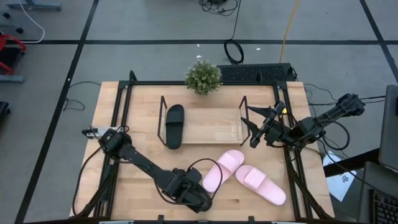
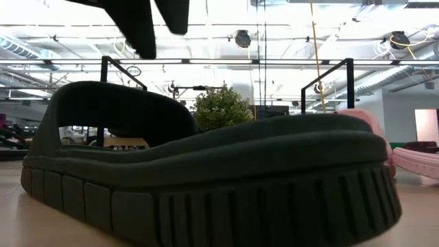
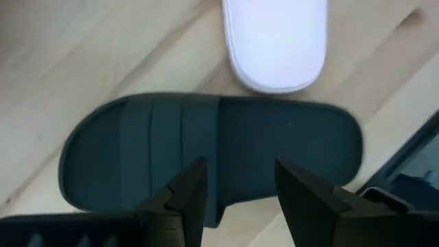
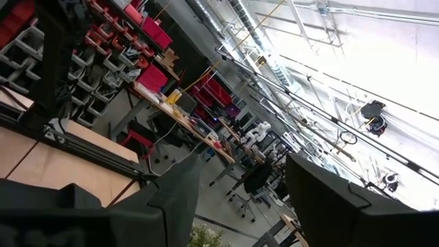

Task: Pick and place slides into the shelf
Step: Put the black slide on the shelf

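Unmarked black slide (image 2: 206,178) below parted left fingers (image 3: 188,195).

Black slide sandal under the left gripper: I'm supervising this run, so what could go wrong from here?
The left gripper hangs open above the matte black slide sandal, over the flat footbed beside the strap, so closing there may grip nothing. A pale pink slide sandal lies close and could be nudged during the lift.
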You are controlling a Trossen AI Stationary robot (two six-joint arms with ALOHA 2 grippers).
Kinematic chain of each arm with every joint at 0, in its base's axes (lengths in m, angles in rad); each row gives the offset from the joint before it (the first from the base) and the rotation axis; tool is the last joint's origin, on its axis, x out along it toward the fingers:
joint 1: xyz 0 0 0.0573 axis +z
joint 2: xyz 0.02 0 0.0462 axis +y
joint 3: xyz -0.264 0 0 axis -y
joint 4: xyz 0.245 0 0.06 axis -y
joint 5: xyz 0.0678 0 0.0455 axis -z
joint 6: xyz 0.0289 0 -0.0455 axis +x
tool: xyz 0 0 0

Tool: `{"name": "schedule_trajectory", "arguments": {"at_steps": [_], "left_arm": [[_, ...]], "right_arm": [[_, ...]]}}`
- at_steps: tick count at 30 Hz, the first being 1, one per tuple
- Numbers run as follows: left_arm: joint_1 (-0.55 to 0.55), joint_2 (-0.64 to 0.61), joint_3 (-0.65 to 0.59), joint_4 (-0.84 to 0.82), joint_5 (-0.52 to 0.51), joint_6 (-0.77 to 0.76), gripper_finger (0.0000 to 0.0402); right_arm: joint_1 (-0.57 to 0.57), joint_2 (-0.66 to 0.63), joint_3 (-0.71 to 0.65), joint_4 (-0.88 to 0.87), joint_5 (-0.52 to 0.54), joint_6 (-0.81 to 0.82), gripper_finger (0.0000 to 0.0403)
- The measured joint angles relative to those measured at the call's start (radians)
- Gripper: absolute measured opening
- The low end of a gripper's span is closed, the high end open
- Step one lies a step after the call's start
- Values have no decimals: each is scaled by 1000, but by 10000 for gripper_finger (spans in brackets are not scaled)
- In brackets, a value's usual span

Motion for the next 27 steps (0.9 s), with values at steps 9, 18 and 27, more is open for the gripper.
{"name": "schedule_trajectory", "arguments": {"at_steps": [9,18,27], "left_arm": [[5,28,0,14,44,12,161],[5,29,0,15,53,13,161],[10,49,-2,5,63,20,161]], "right_arm": [[0,0,0,0,1,2,205],[0,0,0,0,1,2,205],[0,0,0,-1,1,2,205]]}}
